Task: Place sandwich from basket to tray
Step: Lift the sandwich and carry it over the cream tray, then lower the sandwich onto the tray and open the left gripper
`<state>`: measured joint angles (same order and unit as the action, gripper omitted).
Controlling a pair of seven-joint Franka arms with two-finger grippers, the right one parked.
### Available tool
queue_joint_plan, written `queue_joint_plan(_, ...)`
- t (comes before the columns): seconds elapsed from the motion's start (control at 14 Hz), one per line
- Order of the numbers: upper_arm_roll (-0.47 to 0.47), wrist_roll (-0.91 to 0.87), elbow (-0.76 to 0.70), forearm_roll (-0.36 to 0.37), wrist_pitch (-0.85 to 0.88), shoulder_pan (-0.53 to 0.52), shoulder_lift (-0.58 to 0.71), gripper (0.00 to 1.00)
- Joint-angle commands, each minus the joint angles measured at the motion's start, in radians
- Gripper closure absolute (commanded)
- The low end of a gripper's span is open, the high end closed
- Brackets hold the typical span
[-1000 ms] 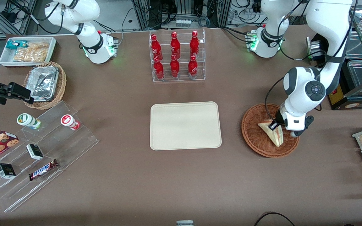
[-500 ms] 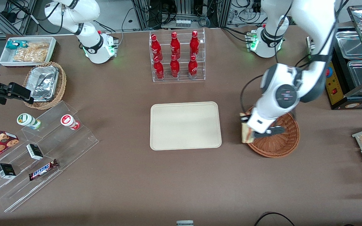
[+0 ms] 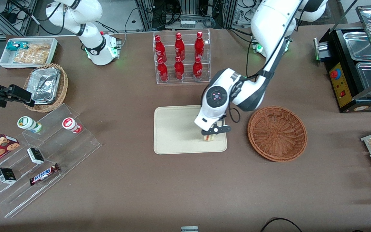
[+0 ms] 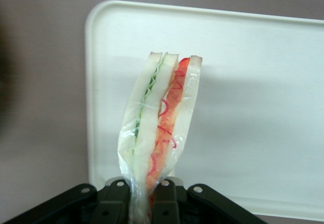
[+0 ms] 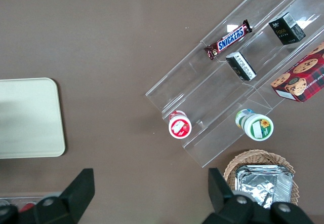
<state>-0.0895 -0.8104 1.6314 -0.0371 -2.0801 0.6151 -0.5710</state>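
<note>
My left gripper (image 3: 212, 132) hangs over the cream tray (image 3: 175, 129), at the tray's end nearest the reddish-brown basket (image 3: 277, 133). It is shut on the sandwich (image 3: 208, 138), whose filling edge peeks out below the fingers. In the left wrist view the gripper (image 4: 142, 203) pinches the wrapped sandwich (image 4: 159, 127) at its narrow end, with green, white and red layers hanging above the tray (image 4: 263, 107). The basket holds nothing.
A clear rack of red bottles (image 3: 180, 58) stands farther from the front camera than the tray. A tiered acrylic stand with snacks (image 3: 37, 154), a tan basket of foil containers (image 3: 47, 85) and a white bin (image 3: 27, 51) lie toward the parked arm's end.
My gripper has lifted the sandwich out of the basket and carried it sideways over the tray's near end. The basket now holds nothing.
</note>
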Motion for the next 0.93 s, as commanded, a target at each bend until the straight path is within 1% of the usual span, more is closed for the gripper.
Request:
queue_joint_plan(0.0, 0.014, -0.126, -0.128, 0.055, 0.029, 0.069, -0.088, 0.97)
queue_joint_plan(0.07, 0.014, -0.183, -0.155, 0.081, 0.028, 0.089, -0.116, 0.97)
queue_joint_plan(0.14, 0.014, -0.22, -0.175, 0.089, 0.026, 0.104, -0.137, 0.97)
queue_joint_plan(0.5, 0.013, -0.26, -0.203, 0.089, 0.018, 0.141, -0.178, 0.97)
queue_joint_plan(0.64, 0.013, -0.274, -0.203, 0.089, -0.014, 0.153, -0.196, 0.93)
queue_joint_plan(0.71, 0.013, -0.28, -0.2, 0.088, -0.032, 0.153, -0.201, 0.85)
queue_joint_plan(0.79, 0.013, -0.273, -0.2, 0.088, -0.035, 0.152, -0.202, 0.56)
queue_joint_plan(0.86, 0.013, -0.276, -0.2, 0.088, -0.035, 0.15, -0.201, 0.01)
